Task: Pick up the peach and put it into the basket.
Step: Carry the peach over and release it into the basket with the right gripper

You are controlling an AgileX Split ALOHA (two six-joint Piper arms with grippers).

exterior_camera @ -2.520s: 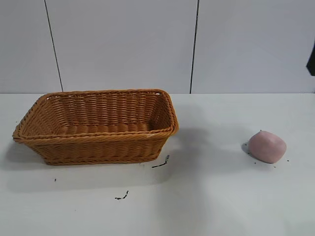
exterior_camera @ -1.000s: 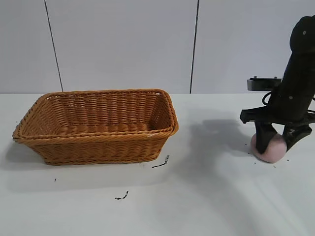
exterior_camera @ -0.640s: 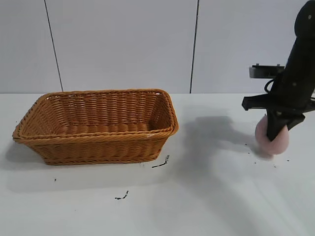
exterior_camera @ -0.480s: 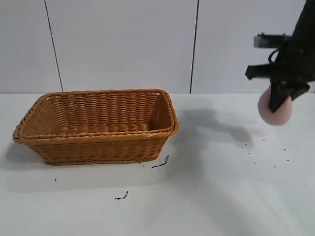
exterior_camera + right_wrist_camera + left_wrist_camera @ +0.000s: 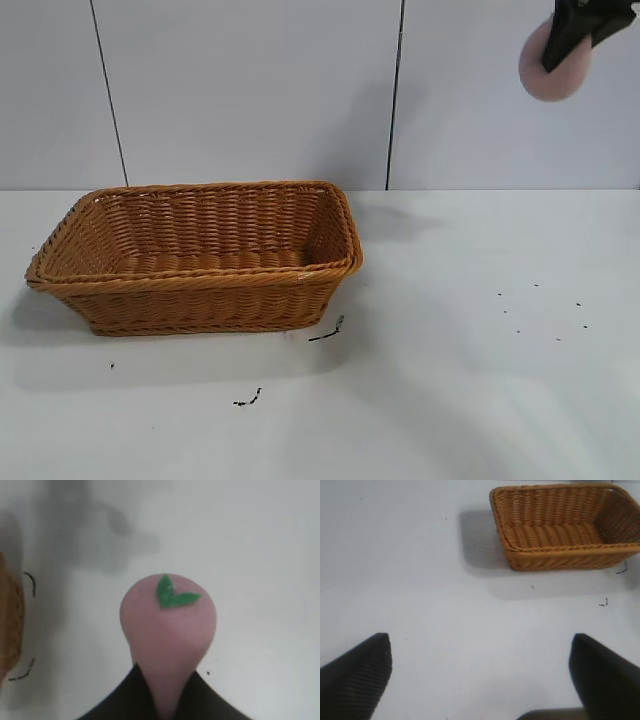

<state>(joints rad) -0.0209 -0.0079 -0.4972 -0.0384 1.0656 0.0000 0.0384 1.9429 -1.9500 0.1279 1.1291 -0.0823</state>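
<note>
Pink peach point(image 5: 553, 66) clamped in right gripper point(image 5: 570, 30), airborne at 1 o'clock of the exterior view

Wicker basket point(image 5: 200, 255) sits at 9 o'clock on the white table point(image 5: 460, 400), well apart from peach; left gripper point(image 5: 480, 680) jaws spread wide, holding nothing.

R pincer point(image 5: 572, 30) raised peach point(image 5: 553, 62) off table point(image 5: 470, 400), now high up.

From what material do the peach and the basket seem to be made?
The peach: probably soft foam or rubber, matte dull pink. It looks squeezed narrow where the right gripper clamps it, and its green leaf looks flat and artificial. The basket: woven wicker or wicker-look plastic, orange-brown, with visible strands and a braided rim.
</note>
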